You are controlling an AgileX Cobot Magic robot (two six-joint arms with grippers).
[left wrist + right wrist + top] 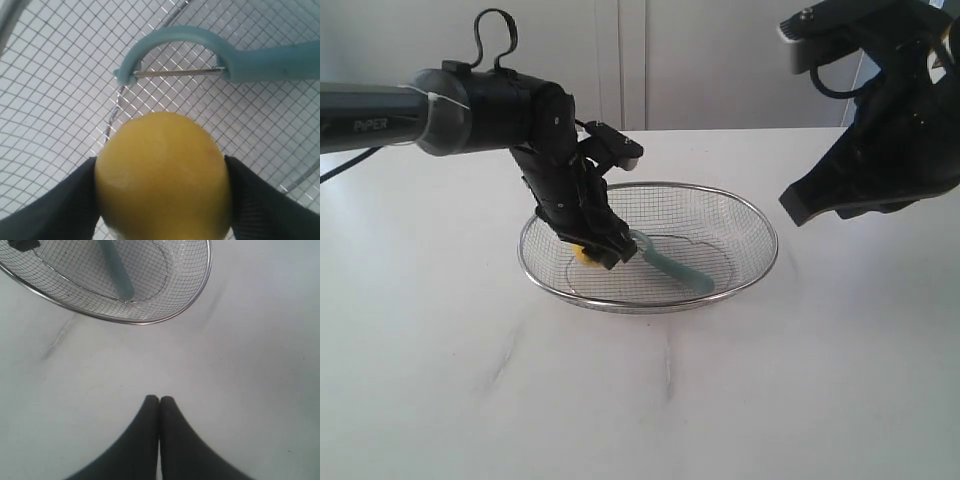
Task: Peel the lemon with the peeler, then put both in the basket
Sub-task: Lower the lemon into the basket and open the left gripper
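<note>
The lemon [162, 175] between the black fingers [60, 200] of the left gripper [592, 252] is bright yellow and plain, with a soft pale shine on its skin. Just beyond the gripper tips lies the peeler [270, 64], pale teal-green over handle and curved head, with a thin silver-grey blade [177, 72]. Under both, the basket [650, 306] is silver; its wall has a fine pattern of small squares, and its rim is smooth and shiny. The left arm [370, 115] behind the gripper is dark grey with pale letters. The right gripper [159, 401] is matte black. The table [800, 400] below it is plain white with some faint grey streaks.
</note>
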